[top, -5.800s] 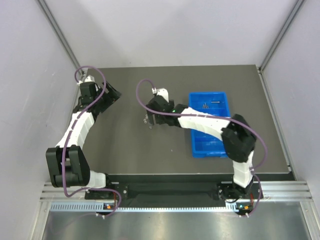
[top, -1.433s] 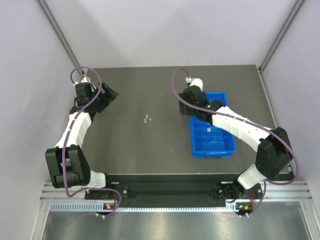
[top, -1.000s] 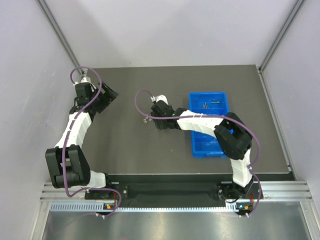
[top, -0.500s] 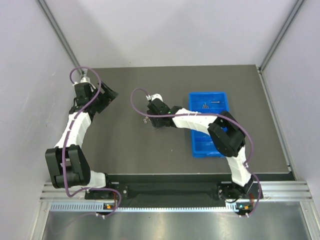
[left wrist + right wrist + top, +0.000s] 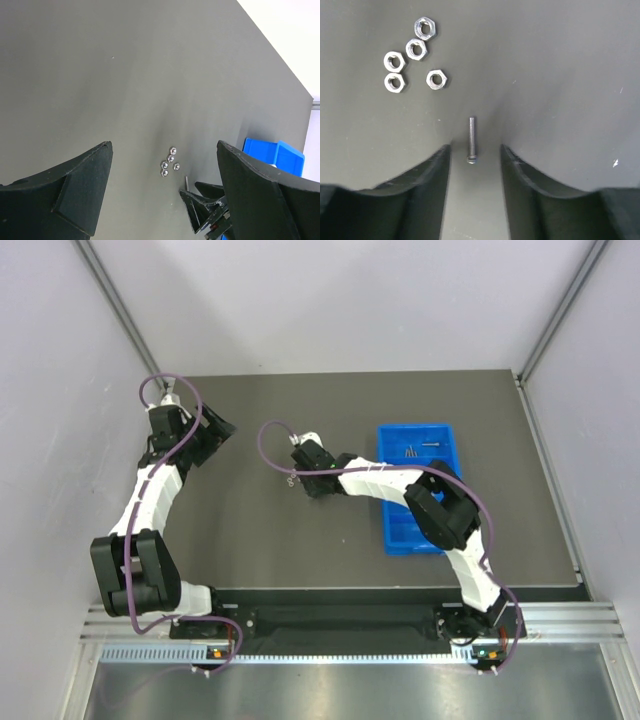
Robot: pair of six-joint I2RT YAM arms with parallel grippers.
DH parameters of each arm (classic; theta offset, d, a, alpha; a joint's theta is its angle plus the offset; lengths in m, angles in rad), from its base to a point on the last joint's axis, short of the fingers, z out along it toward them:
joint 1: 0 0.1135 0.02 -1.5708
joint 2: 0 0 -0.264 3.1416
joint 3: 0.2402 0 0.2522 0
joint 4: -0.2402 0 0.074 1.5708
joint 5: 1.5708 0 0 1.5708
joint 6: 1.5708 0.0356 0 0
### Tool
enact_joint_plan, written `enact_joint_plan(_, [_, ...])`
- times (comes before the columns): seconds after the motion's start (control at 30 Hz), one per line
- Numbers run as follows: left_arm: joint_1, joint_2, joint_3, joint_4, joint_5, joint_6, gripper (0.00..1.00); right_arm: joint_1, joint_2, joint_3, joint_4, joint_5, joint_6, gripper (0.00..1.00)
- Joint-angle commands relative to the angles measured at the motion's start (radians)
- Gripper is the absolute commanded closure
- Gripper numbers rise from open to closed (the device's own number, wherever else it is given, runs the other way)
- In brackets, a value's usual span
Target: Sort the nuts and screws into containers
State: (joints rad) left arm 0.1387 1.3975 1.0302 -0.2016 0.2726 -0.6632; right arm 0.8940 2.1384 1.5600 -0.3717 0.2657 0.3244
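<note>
One loose screw (image 5: 472, 140) lies on the dark table between my right gripper's (image 5: 475, 150) open fingers, untouched, its head toward the camera. Several nuts (image 5: 414, 55) lie in a cluster just beyond it to the left. In the top view the right gripper (image 5: 314, 486) is low over the table beside the nuts (image 5: 291, 478). The blue tray (image 5: 441, 537) lies to the right, with a few screws (image 5: 420, 449) in its far compartment. My left gripper (image 5: 216, 429) is open and empty at the far left. Its view shows the nuts (image 5: 170, 161), the screw (image 5: 185, 180) and the tray (image 5: 274, 152).
The dark table (image 5: 250, 540) is enclosed by pale walls on the left, back and right. The right arm's purple cable (image 5: 268, 440) loops above the nuts. The right gripper's fingers (image 5: 196, 207) show at the bottom of the left wrist view.
The right arm has swung from the blue tray back left to the loose screw and set its open fingers on either side of it. The left arm has stayed put.
</note>
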Motion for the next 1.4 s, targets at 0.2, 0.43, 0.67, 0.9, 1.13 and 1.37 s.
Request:
enact_joint_plan(0.2, [0.010,-0.028,0.004,0.044,0.011,-0.001,0.11,0.000,0.034,0.031,-0.006,0.004,-0.005,0.82])
enact_joint_plan(0.43, [0.010,-0.028,0.004,0.044,0.011,0.001,0.11,-0.001,-0.001,0.031,-0.026,0.000,-0.016,1.00])
enact_joint_plan(0.67, [0.012,-0.035,0.005,0.044,0.010,0.002,0.11,-0.090,-0.246,-0.032,-0.026,0.015,-0.012,1.00])
enact_joint_plan(0.9, [0.013,-0.038,0.002,0.050,0.023,-0.006,0.11,-0.283,-0.549,-0.205,-0.036,0.050,0.021,1.00])
enact_joint_plan(1.13, [0.013,-0.038,0.002,0.059,0.059,0.005,0.11,-0.484,-0.693,-0.429,-0.021,0.086,0.022,1.00])
enact_joint_plan(1.37, [0.015,-0.054,-0.008,0.085,0.109,0.059,0.11,-0.532,-0.626,-0.480,0.028,0.029,0.027,1.00])
